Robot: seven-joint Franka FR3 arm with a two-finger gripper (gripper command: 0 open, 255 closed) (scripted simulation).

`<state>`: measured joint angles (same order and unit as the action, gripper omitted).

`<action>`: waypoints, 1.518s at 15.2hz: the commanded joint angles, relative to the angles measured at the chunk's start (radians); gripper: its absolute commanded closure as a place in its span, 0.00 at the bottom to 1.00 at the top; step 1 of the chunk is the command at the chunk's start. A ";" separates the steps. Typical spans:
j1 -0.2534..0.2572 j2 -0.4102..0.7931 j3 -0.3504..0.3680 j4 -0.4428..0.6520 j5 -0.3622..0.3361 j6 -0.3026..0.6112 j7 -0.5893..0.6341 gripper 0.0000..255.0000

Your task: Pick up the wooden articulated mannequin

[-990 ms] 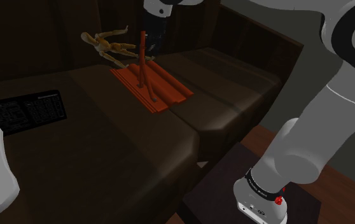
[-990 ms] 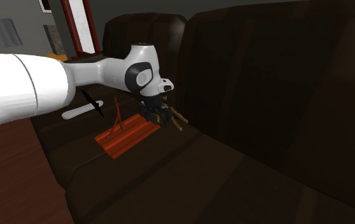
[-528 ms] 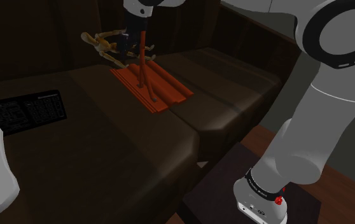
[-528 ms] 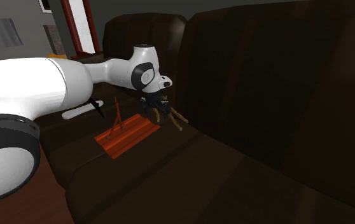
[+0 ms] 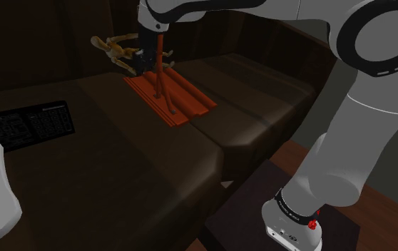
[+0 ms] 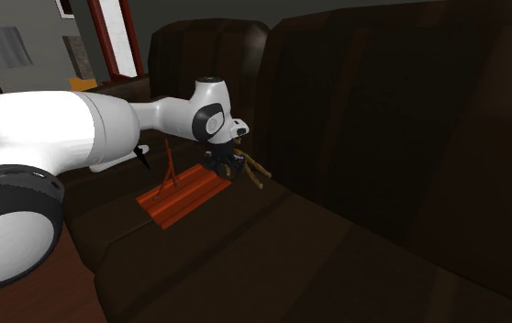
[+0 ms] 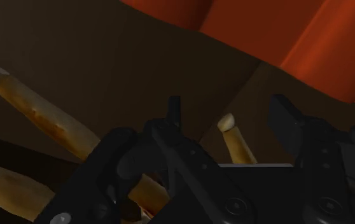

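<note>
The gripper (image 5: 143,58) is low over the mannequin (image 5: 118,50), its fingers (image 7: 173,109) standing apart. In the wrist view one pale wooden limb ends between them, and neither finger can be seen pressing on it, so nothing is held yet.

The mannequin lies flat on the sofa (image 5: 119,167), just behind the back corner of the red board (image 5: 185,100) and close to the backrest, with its limbs splayed, some of them toward the board. A thin stick frame (image 5: 160,71) stands on the board, right beside the gripper on the board's side. A keyboard (image 5: 23,125) lies well away from the board, toward the shoulder view's left.

I judge the reach to be over and the grasp itself to be the step in hand. The next move calls for closing on that limb, or on a thicker part if one lies within the span, then lifting straight up off the seat. The limb is thin and jointed, so the figure may swing or slip. The lift should also keep away from the stick frame.
</note>
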<state>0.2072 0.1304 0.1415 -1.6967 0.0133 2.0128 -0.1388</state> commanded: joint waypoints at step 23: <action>0.003 0.015 0.001 0.206 -0.004 -0.191 0.007 1.00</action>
<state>0.2096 0.1441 0.1427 -1.5072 0.0098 1.8370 -0.1328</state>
